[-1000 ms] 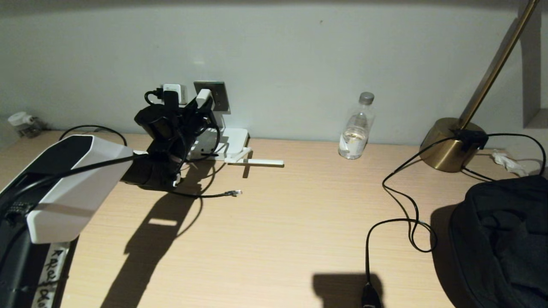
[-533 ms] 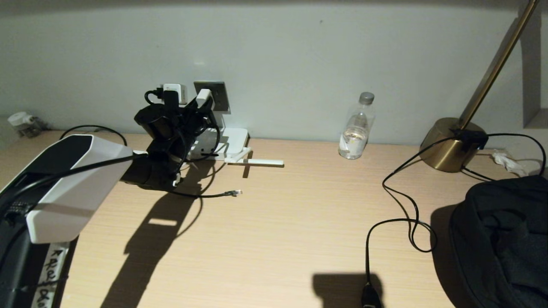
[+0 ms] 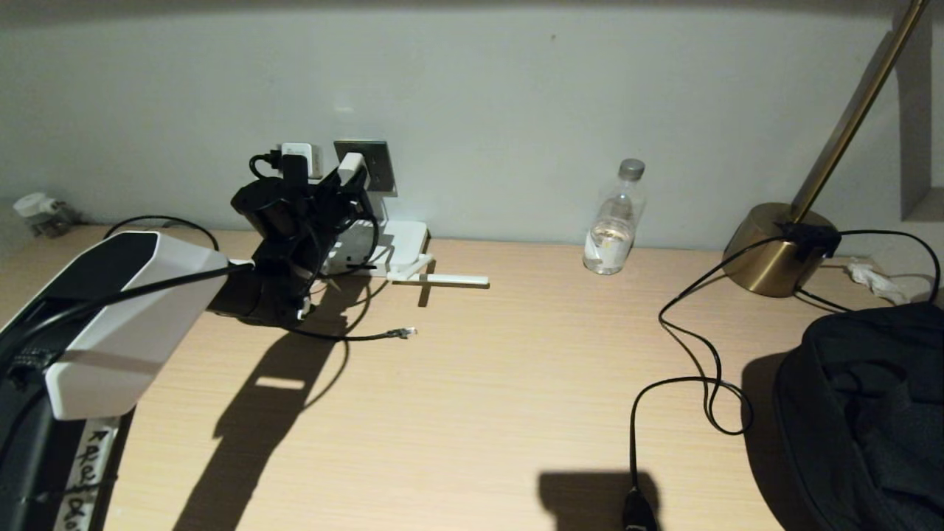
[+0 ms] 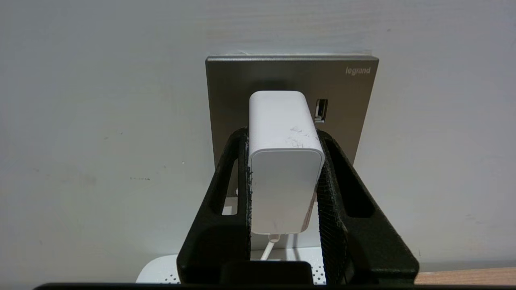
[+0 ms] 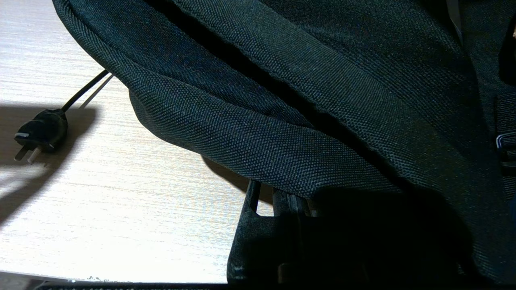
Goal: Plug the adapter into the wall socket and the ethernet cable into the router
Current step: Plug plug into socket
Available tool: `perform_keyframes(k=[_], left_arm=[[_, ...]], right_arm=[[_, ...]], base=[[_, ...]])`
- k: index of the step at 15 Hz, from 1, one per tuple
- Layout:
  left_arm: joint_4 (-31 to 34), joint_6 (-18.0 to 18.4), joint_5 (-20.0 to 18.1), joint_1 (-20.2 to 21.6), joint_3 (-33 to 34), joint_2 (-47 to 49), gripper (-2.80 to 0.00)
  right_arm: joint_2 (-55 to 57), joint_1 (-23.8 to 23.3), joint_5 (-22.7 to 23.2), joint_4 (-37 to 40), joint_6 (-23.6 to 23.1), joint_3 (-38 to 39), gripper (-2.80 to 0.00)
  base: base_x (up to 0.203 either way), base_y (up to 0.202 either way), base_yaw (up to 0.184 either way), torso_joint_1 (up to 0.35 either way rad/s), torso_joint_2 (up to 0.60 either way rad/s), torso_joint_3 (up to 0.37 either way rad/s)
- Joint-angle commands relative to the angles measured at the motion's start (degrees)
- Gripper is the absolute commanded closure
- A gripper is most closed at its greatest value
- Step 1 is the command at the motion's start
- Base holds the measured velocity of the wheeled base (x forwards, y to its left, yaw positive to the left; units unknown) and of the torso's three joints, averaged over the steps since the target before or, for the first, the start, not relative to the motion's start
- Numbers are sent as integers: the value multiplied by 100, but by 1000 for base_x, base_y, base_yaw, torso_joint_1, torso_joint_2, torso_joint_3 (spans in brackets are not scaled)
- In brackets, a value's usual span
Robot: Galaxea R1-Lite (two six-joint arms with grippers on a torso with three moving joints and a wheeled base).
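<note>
The left pincer (image 4: 285,177) grips the adapter (image 4: 284,161) by its two flanks, both fingers pressed flat against the white block, and holds it end-on against the wall socket (image 4: 225,80). From the left wrist view the block's far end sits at the grey plate, but whether the pins are fully home cannot be told; the grip is not yet let go, so I judge the first half of the task to be at its closing stage rather than finished. The adapter's thin white cord hangs down toward the router (image 3: 402,247), which lies flat on the counter (image 3: 479,413) just below the socket.

The second half looks untouched: the ethernet cable (image 3: 354,338) lies loose on the counter in front of the router, its clear connector (image 3: 404,332) pointing away from it and well apart from the port.

The right pincer (image 5: 278,209) is parked low beside the black bag (image 5: 322,100), jaws closed and holding nothing
</note>
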Motion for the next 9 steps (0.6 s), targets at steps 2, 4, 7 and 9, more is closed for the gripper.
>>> perform_keyframes(k=[2, 4, 7, 9], left_arm=[[35, 1, -3, 0, -116, -1, 0], [36, 1, -3, 0, -133, 16, 0], [36, 1, -3, 0, -134, 7, 0], [80, 1, -3, 0, -134, -1, 0]], right_arm=[[-2, 2, 0, -1, -2, 0, 0], [-2, 2, 0, -1, -2, 0, 0], [-2, 2, 0, -1, -2, 0, 0], [-2, 2, 0, -1, -2, 0, 0]], base=[[0, 0, 0, 0, 0, 0], [0, 0, 0, 0, 0, 0], [0, 0, 0, 0, 0, 0], [0, 0, 0, 0, 0, 0]])
